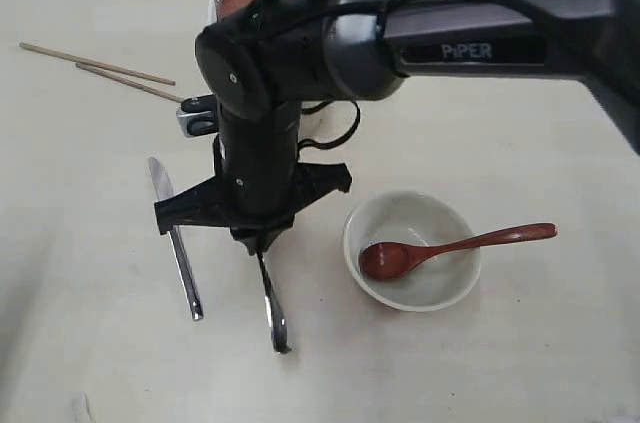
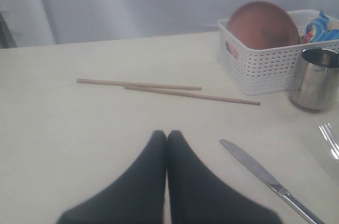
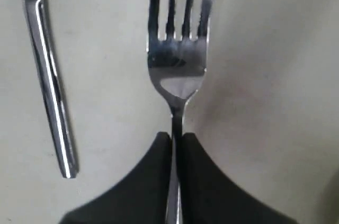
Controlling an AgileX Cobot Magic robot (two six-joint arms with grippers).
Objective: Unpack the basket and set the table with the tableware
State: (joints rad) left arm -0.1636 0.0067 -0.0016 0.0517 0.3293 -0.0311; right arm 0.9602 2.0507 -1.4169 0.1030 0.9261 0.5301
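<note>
Our right arm reaches across the middle of the table (image 1: 520, 343), forearm level and wrist bent so that the right gripper (image 1: 258, 241) points steeply down. Its jaws are clamped on the thin neck of the fork (image 3: 177, 65), one black pad on each side of the stem, and the four tines run out beyond the fingertips. Whether the fork rests on the tabletop or hangs just above it, we cannot tell. Our left gripper (image 2: 167, 138) is held high over the table, jaws pressed together on nothing.

Just beside the right jaws, on the left arm's side, lies the knife (image 1: 175, 238), roughly parallel to the fork and apart from it. On the opposite side of those jaws, near but not touching, sits the bowl (image 1: 410, 213) with the wooden spoon (image 1: 470, 241) in it, its handle over the rim. Ahead of the left jaws the two chopsticks (image 2: 164, 89) lie crosswise, almost side by side. Farther ahead stands the basket (image 2: 265, 68), holding the plate (image 2: 262, 25) on edge and a blue snack packet (image 2: 320, 28). The steel cup (image 2: 317, 78) stands upright just outside its wall. From the exterior camera, the right arm's bulk covers most of the basket and cup.

Fork, knife and cup are mirror-bright steel. The spoon is glossy reddish-brown wood, the chopsticks slender pale wood. The bowl is round and off-white, the plate round and matte brown. The basket is white plastic pierced with a lattice of small holes, and the table is pale cream with faint grain.
</note>
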